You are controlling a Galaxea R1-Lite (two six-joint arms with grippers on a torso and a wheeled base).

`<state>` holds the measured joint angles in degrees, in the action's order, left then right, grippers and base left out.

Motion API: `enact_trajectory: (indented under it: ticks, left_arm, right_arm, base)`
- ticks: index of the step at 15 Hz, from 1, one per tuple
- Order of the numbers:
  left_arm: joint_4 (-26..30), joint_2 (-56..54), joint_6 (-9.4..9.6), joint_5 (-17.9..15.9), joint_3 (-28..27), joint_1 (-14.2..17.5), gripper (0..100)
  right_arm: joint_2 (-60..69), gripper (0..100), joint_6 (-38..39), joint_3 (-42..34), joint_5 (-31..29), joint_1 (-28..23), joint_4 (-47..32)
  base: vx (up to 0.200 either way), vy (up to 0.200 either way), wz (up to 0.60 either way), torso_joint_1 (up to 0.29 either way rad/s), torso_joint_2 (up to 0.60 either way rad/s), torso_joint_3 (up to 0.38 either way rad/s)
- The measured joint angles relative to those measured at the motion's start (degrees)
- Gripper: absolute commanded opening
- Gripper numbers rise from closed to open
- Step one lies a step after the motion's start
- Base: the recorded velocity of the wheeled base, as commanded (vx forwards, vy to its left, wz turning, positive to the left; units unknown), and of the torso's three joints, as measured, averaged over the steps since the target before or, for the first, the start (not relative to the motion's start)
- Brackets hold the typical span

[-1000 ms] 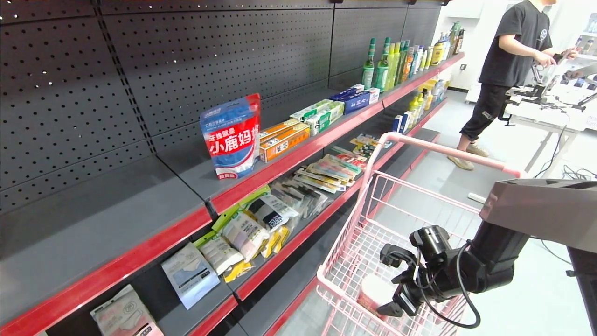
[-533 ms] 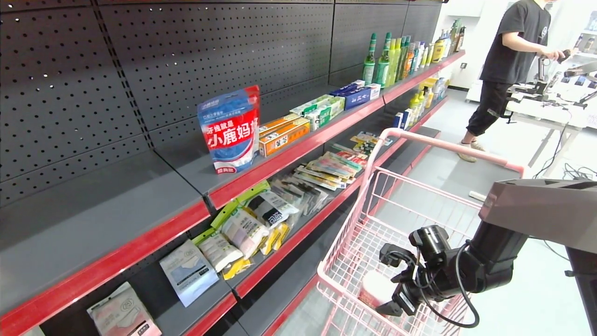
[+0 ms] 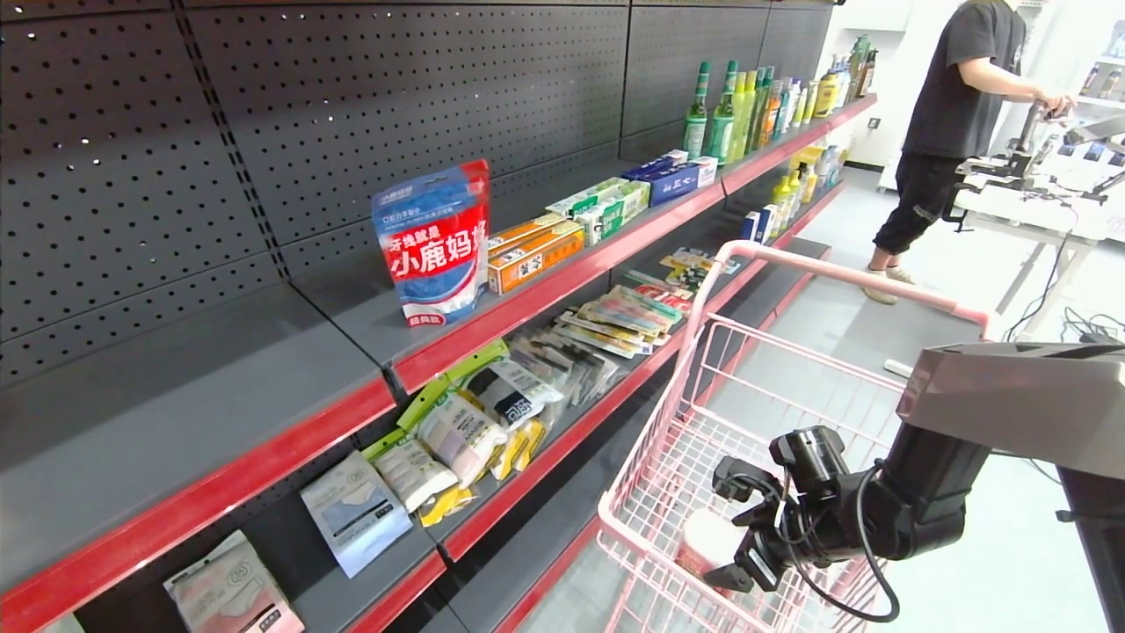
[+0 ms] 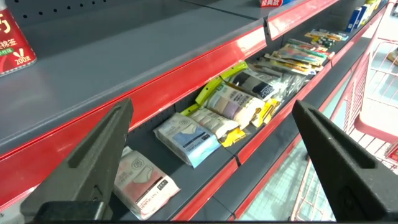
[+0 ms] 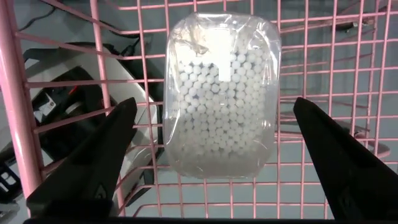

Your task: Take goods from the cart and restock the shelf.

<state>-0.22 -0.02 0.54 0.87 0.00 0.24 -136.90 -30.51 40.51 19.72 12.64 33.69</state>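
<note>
Clear pack of cotton swabs (image 5: 221, 93) on the wire floor of the pink cart (image 3: 835, 275), beneath the right gripper (image 5: 212, 109), fingers spread wide, clear of it. Probably light, slick, easily crushed: best pinched gently across the narrow sides. Left gripper (image 4: 211, 109) likewise spread, facing the shelf (image 4: 155, 50).

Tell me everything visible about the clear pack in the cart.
The pack is a rounded oblong of glossy clear plastic, wrinkled at one corner, packed tight with small white round tips. It sits on the wire floor of the pink cart, near a corner. The right hand hangs over it, open, a finger either side, not touching.
</note>
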Motion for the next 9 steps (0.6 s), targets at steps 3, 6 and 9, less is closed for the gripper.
enact_trajectory:
  ticks: [3, 6, 9]
  left_arm:
    - [-0.05, 0.00, 0.00, 0.00, 0.00, 0.00, 100]
    - [0.00, 0.00, 0.00, 0.00, 0.00, 0.00, 100]
    - [-0.02, 0.00, 0.00, 0.00, 0.00, -0.02, 100]
  right_arm:
    - [-0.26, 100, 0.02, -0.07, -0.11, 0.09, 0.05]
    - [-0.34, 100, -0.05, -0.18, -0.13, 0.09, 0.02]
    - [-0.43, 100, -0.05, -0.16, -0.16, 0.06, 0.05]
  base:
    - [0.000, 0.000, 0.00, -0.019, 0.04, 0.027]
    - [0.000, 0.000, 0.00, -0.072, 0.16, 0.098]
    - [0.000, 0.000, 0.00, -0.007, 0.02, 0.004]
